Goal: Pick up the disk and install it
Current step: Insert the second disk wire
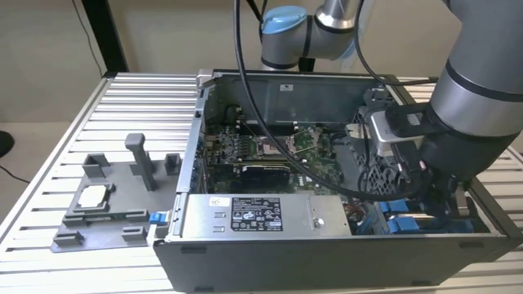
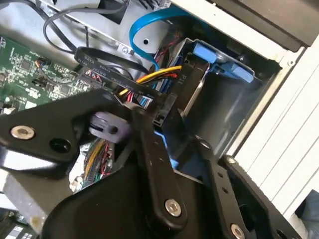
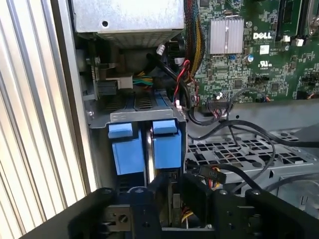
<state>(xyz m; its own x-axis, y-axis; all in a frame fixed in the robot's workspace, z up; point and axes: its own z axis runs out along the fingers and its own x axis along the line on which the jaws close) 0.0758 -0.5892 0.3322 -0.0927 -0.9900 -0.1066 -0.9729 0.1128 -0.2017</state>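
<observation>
On the exterior view's left, a grey tray lay on the slatted table with a small silver chip resting on it. Next came the open computer case, with a grey box at its near wall and the green board behind. At the case's near corner on the exterior view's right, the gripper reached down into the drive bay. I could not tell whether it was clamped or released. In the first wrist view, two blue-framed units stood side by side in that bay. The disk seemed to be the one in line with the gripper, already seated among the cables. It looked stiff, fairly heavy, smooth on its metal faces and sensitive to knocks, so the blue bracket's edges seemed the safest hold
</observation>
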